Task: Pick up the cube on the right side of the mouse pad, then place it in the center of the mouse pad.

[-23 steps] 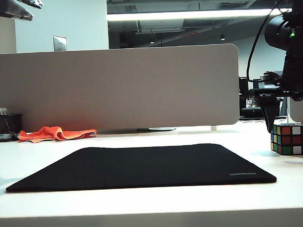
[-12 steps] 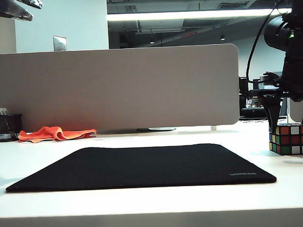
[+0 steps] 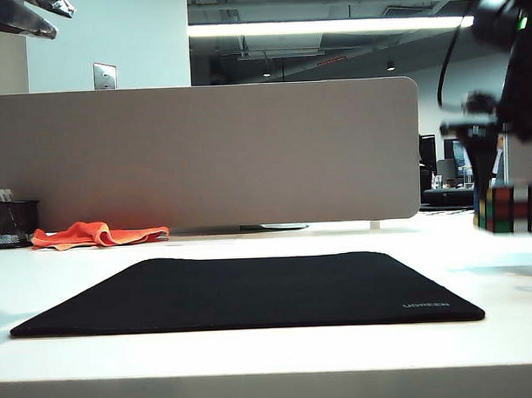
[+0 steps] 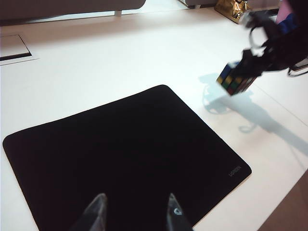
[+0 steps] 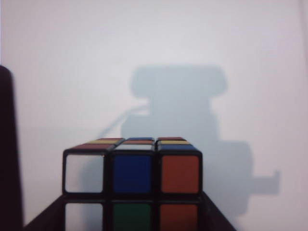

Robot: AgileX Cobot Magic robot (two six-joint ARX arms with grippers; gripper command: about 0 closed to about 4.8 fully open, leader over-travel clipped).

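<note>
Between the right pincer [image 3: 509, 210] jaws: cube [image 3: 511, 209] clamped, now lifted off the counter [image 3: 254, 352]. Mouse pad [image 3: 252, 291] bare. Left pincer [image 4: 135, 211] partly open, empty. Carry to centre next.

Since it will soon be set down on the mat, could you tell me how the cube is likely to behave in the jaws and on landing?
The cube, held off the table by the right gripper, looks rigid, so it probably won't deform. Its flat faces should sit without rolling on the mouse pad. The glossy stickers may be somewhat slippery, and its layers might twist under an uneven squeeze. The left gripper hangs open over the pad.
</note>
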